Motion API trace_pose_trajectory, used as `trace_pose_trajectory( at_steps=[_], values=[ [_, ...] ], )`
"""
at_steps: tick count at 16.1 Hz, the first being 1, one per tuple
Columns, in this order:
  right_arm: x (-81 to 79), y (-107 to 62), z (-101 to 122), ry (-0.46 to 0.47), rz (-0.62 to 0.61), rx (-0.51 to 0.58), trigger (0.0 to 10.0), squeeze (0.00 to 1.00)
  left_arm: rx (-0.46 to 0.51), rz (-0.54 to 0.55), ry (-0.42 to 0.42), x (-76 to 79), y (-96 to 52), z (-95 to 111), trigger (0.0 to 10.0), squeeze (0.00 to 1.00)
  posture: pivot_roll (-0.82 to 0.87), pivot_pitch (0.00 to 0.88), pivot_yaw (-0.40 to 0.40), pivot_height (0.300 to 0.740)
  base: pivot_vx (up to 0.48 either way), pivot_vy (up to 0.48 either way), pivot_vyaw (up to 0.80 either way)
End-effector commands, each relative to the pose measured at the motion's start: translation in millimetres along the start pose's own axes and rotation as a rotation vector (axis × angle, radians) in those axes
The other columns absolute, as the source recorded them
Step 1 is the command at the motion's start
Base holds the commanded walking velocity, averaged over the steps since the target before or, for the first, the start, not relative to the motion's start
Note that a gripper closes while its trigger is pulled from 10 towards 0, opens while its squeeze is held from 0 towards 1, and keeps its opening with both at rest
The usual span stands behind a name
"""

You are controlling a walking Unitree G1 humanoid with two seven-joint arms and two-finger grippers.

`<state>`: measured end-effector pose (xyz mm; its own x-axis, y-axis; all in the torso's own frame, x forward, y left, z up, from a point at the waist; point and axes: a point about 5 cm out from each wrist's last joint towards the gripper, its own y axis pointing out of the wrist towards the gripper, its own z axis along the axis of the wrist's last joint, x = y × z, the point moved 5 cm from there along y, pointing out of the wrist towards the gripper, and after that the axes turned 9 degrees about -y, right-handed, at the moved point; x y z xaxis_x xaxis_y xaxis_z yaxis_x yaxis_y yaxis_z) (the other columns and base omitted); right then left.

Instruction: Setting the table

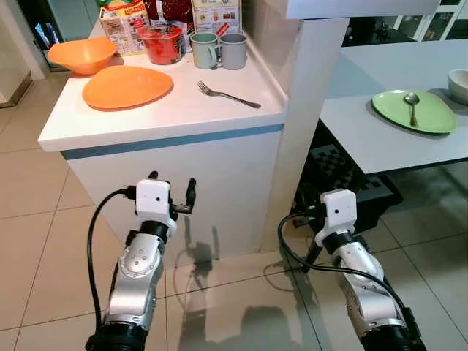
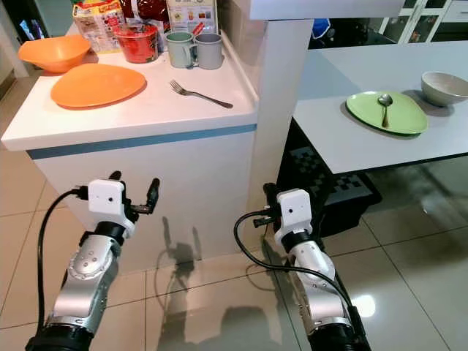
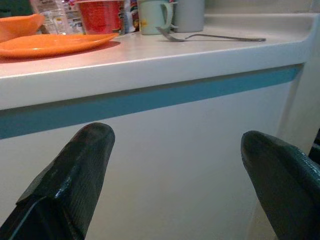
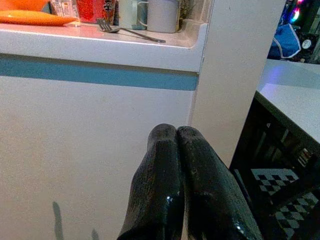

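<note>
On the white counter (image 1: 183,117) lie an orange plate (image 1: 127,86), an orange bowl (image 1: 82,54) and a metal fork (image 1: 228,95), with a green mug (image 1: 205,50) and a grey mug (image 1: 233,51) behind the fork. To the right, a green plate (image 1: 413,111) with a spoon (image 1: 412,102) on it rests on the grey table (image 1: 380,146), next to a pale bowl (image 1: 459,84). My left gripper (image 1: 172,186) is open and empty, low in front of the counter's face. My right gripper (image 4: 176,131) is shut on nothing, below counter height near the white pillar.
A red cup (image 1: 162,44) and food packets (image 1: 123,22) stand at the counter's back. The white pillar (image 1: 307,110) separates counter and table. A black crate (image 1: 344,175) sits under the table. Tiled floor lies below.
</note>
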<state>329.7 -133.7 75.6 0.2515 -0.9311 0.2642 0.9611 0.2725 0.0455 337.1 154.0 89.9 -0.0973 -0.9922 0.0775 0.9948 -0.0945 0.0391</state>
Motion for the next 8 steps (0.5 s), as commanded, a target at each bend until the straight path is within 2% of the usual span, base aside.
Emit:
trace_pose_trajectory(
  at_steps=[1, 5, 7, 8],
  values=[
    [-1.1, -0.8, 1, -0.009, 0.009, -0.001, 10.0, 0.0, 0.001, -0.014, 0.011, 3.2, 1.2, 0, 10.0, 1.0, 0.03, 0.0, 0.017, 0.74, 0.0, 0.0, 0.0],
    [0.2, -12.5, -15, -0.005, 0.004, -0.051, 10.0, 0.0, -0.044, 0.011, 0.015, -7.0, -6.9, -15, 10.0, 1.0, 0.03, 0.0, 0.014, 0.74, 0.0, 0.0, 0.0],
    [-0.3, -14.1, -16, -0.008, 0.008, -0.056, 10.0, 0.0, -0.045, -0.002, 0.013, -4.2, -5.9, -15, 10.0, 1.0, 0.03, 0.0, 0.014, 0.74, 0.0, 0.0, 0.0],
    [-0.1, -13.6, -17, -0.01, 0.008, -0.059, 10.0, 0.0, -0.055, -0.034, 0.004, 1.9, -2.6, -14, 10.0, 0.0, 0.03, 0.0, 0.014, 0.74, 0.0, 0.0, 0.0]
  ],
)
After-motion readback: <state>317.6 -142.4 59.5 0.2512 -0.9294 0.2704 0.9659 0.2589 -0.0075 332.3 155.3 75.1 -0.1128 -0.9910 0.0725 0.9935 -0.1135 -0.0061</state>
